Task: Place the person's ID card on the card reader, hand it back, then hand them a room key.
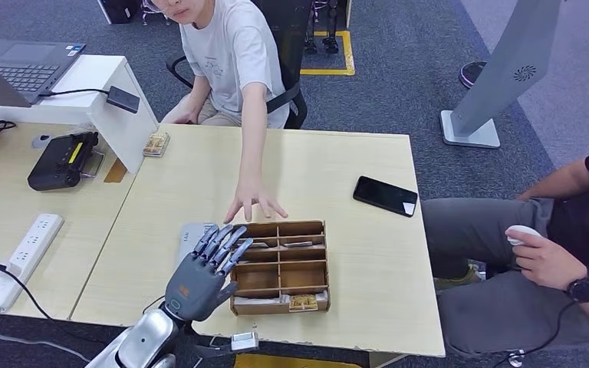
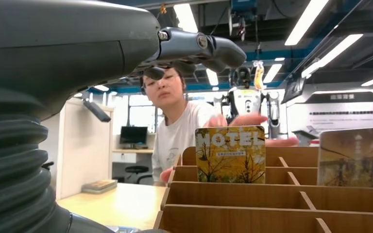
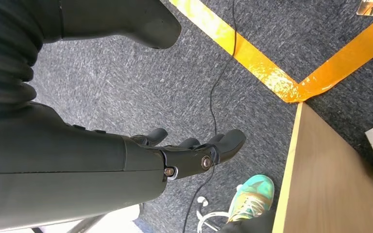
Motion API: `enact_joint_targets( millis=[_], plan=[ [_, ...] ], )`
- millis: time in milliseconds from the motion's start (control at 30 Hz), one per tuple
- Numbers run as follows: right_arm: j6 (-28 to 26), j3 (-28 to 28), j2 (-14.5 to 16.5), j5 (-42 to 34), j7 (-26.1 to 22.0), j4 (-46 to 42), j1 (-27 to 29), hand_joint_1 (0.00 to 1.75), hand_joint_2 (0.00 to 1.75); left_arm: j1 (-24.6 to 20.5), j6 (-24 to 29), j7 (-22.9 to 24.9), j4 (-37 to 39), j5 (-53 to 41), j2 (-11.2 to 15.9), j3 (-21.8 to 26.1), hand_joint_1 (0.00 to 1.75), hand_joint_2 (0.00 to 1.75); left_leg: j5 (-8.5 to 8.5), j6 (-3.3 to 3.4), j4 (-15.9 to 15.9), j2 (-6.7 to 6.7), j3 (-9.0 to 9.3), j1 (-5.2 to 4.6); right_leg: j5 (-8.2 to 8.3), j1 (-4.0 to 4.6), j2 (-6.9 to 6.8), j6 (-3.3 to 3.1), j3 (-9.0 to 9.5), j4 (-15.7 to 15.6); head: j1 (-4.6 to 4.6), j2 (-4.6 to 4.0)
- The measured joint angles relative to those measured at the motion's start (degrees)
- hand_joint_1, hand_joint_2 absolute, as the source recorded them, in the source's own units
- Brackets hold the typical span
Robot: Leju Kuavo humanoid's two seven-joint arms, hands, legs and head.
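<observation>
My left hand (image 1: 203,277) hovers open over the near left of the wooden compartment tray (image 1: 325,264), its fingers (image 1: 222,245) stretched out above the grey card reader (image 1: 189,233) and hiding most of it. It holds nothing. The seated person's hand (image 1: 254,203) reaches, spread, to the tray's far left corner. In the left wrist view a yellow hotel key card (image 2: 230,154) stands upright in the tray (image 2: 233,204), past my fingers (image 2: 199,46). More key cards (image 1: 301,303) lie in the tray's near row. My right hand (image 3: 189,155) hangs open over the floor beside the table.
A black phone (image 1: 385,195) lies on the table right of the tray. At the left desk are a laptop (image 1: 15,69), a black device (image 1: 61,161) and a power strip (image 1: 23,257). A second person (image 1: 552,245) sits at the right with a mouse.
</observation>
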Motion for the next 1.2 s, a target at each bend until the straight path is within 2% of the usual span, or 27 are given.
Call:
enact_joint_targets(
  millis=[200,400,867,1200],
  plan=[
    [0.0,0.7,0.0,-1.0,0.3,-0.2,0.0,0.00,1.75,-0.7,-3.5,0.0,0.1,5.9,-0.2,0.0,0.00,1.75,0.00,0.00,0.0,0.01,0.02,0.00,0.01,0.00,0.01,0.00,0.01,0.0,0.00,0.00],
    [-0.1,1.3,0.0,-1.3,0.3,-0.3,0.0,0.00,1.75,-0.8,-4.6,-0.7,-0.1,8.9,-0.3,0.0,0.00,1.75,0.02,0.01,0.0,0.02,0.04,0.00,0.02,0.00,0.01,-0.01,0.02,0.0,0.00,-0.01],
    [-1.1,2.0,-0.1,-2.8,0.7,-0.3,0.2,0.00,1.75,-0.7,-9.6,-6.4,-4.1,21.6,-0.5,0.4,0.00,1.75,0.01,0.00,0.0,0.01,0.02,0.00,0.02,0.00,0.00,0.00,0.01,0.0,0.01,-0.01],
    [-1.1,2.9,-0.1,-3.3,0.7,-0.3,0.3,0.00,1.75,-0.7,-11.6,-8.0,-6.3,24.8,-0.6,0.9,0.00,1.75,0.01,0.00,0.0,0.01,0.02,0.00,0.02,0.00,0.00,0.00,0.01,0.0,0.01,0.00]
  ],
)
